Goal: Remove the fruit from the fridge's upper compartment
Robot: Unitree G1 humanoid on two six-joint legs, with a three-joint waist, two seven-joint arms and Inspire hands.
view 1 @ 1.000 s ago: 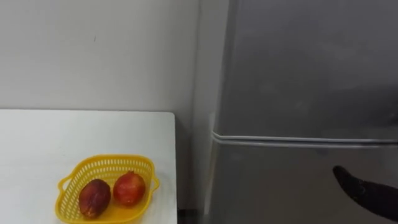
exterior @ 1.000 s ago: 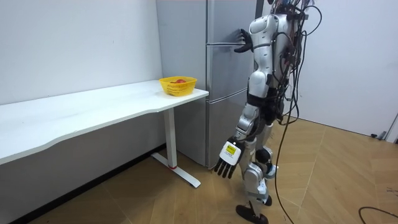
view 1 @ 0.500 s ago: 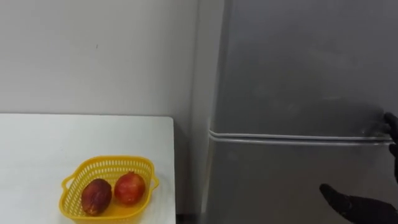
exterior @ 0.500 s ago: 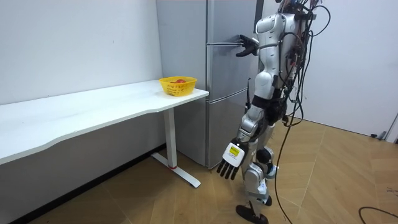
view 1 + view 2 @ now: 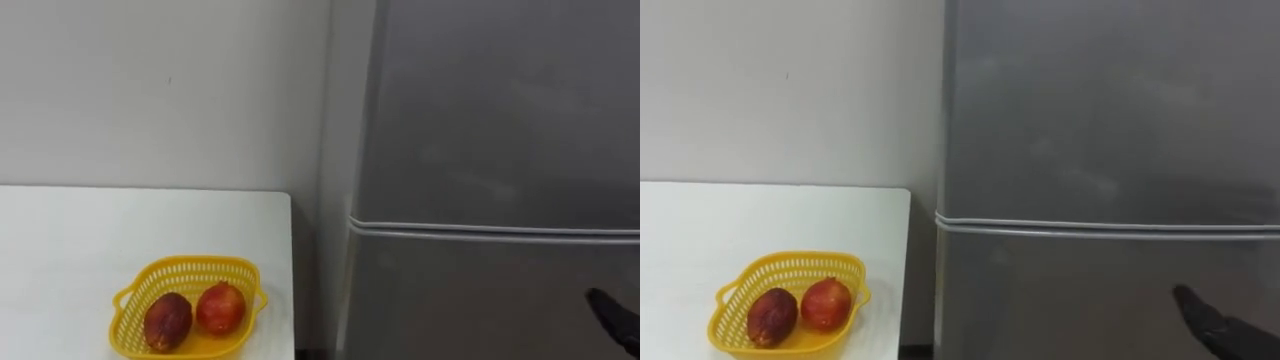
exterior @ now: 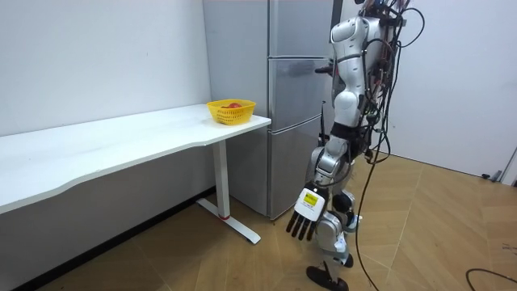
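Currently, the right hand (image 5: 1212, 322) extends straight fingers, gripping nothing; the fridge (image 5: 1090, 120) door seam lies above them, the yellow basket (image 5: 790, 262) well to their left. The left hand (image 6: 304, 217) hangs slack, empty.

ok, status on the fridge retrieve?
Left hand open, hanging at its side. Right hand open, empty, in front of the lower door. Upper fridge door shut. Nothing blocking it.
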